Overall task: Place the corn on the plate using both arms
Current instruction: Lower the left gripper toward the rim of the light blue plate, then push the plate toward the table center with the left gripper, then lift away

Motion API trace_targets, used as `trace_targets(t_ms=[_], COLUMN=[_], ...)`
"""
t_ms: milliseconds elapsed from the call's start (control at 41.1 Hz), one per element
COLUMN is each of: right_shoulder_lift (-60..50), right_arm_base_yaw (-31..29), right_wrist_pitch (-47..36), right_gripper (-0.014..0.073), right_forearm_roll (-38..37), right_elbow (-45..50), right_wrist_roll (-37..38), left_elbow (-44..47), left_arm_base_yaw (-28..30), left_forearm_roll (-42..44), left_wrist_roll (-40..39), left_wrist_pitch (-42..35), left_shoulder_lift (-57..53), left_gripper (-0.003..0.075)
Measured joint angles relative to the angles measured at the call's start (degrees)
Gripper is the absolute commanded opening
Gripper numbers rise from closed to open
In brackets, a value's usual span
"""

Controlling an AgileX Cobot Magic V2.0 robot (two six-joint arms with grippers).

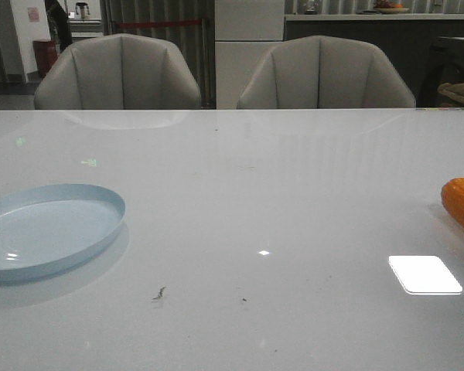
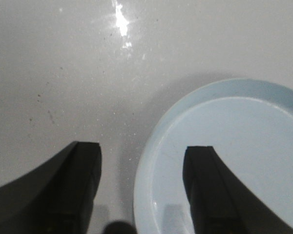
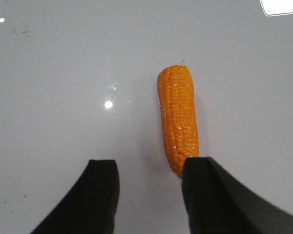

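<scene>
The orange corn lies on the white table at the far right edge of the front view, partly cut off. In the right wrist view the corn lies lengthwise just beyond my right gripper, which is open and empty; one finger covers the cob's near end. The pale-blue plate sits at the left front, empty. My left gripper is open and empty above the plate's rim, one finger over the plate and one over the table. Only the tips of my left gripper show in the front view, at the left edge.
The glossy white table carries a flat white rectangular panel at the front right and small dark specks near the front. Two grey chairs stand behind the far edge.
</scene>
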Motion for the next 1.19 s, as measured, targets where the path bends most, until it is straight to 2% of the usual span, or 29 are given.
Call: trace_targets(t_ms=[536, 633, 828, 1193], right_shoulder_lift=[0.00, 0.00, 0.00, 0.00], right_arm_base_yaw=[0.00, 0.00, 0.00, 0.00], right_wrist_pitch=[1.74, 1.74, 1.74, 1.77], right_gripper=[0.0425, 0.0425, 0.0425, 0.0425], right_forearm_roll=[0.00, 0.00, 0.00, 0.00], right_elbow=[0.00, 0.00, 0.00, 0.00], right_wrist_roll=[0.00, 0.00, 0.00, 0.10], left_elbow=[-1.09, -1.32, -1.48, -6.68], left_arm_base_yaw=[0.00, 0.00, 0.00, 0.00], left_forearm_roll=[0.10, 0.10, -0.15, -4.61], left_wrist_roll=[0.00, 0.00, 0.00, 0.00], left_wrist_pitch=[0.84, 0.84, 0.75, 3.86], left_shoulder_lift=[9.44, 9.74, 9.91, 10.47], left_gripper=[0.0439, 0.0382, 0.0094, 0.0101])
